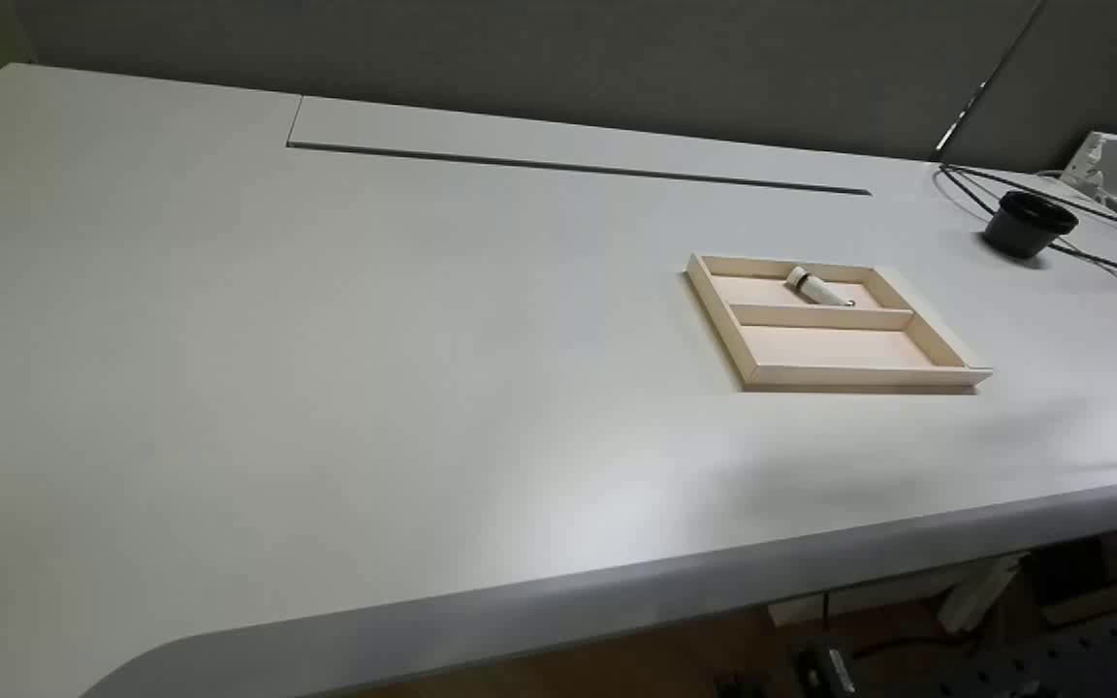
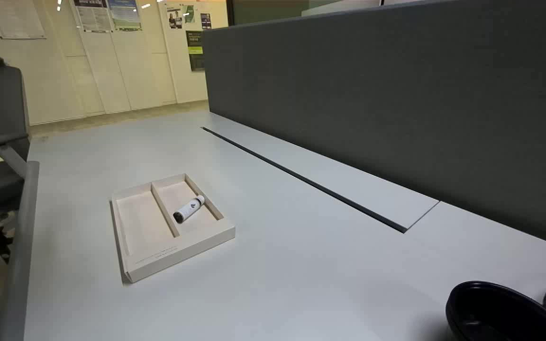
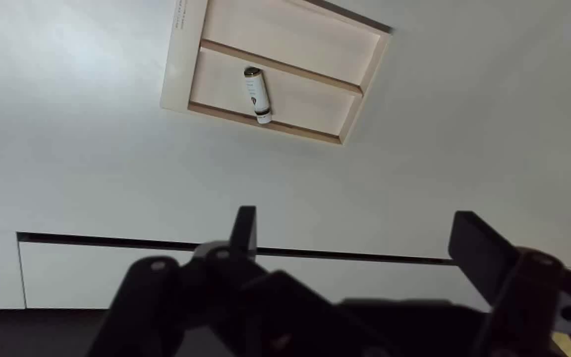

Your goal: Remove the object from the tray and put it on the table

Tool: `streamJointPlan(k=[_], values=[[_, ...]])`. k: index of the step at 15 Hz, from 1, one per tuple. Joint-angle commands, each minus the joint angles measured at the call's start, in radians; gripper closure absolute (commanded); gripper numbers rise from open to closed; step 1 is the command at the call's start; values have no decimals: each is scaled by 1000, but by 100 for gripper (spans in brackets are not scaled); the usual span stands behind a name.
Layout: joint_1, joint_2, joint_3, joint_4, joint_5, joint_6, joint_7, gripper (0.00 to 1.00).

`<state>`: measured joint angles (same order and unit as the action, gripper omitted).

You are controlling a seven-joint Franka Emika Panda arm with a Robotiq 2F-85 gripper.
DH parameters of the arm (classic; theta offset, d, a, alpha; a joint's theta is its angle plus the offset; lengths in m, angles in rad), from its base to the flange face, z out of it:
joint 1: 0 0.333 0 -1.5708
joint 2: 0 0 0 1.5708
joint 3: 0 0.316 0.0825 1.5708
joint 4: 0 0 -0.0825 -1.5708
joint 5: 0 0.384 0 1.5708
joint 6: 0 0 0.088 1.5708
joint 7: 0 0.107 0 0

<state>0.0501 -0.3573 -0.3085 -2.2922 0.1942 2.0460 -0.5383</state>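
in an exterior view the light is dim, with a soft white glare on the table [image 1: 403,349] just nearer than the tray [image 1: 859,376]; a thin shadow lines the tray's near edge; the partition [image 1: 520,68] beyond it sinks into dark grey; in an exterior view the wall [image 2: 102,71] far past the tray glows yellowish with tiny white glints, its posters [image 2: 128,14] too soft to read; in the wrist view a broad glare whitens the table beside the tray; the gripper [image 3: 355,228] is blurred, nearly black.
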Motion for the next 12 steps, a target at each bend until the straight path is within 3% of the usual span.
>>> streamJointPlan(k=[1, 10, 11, 12], values=[[-32, 4, 28, 3, 12, -4, -9, 0], [-30, 13, 33, -8, 8, 28, -8, 0], [-18, 113, 33, -67, 60, 20, -47, 0], [-43, 152, 94, -98, 8, 198, -27, 0]])
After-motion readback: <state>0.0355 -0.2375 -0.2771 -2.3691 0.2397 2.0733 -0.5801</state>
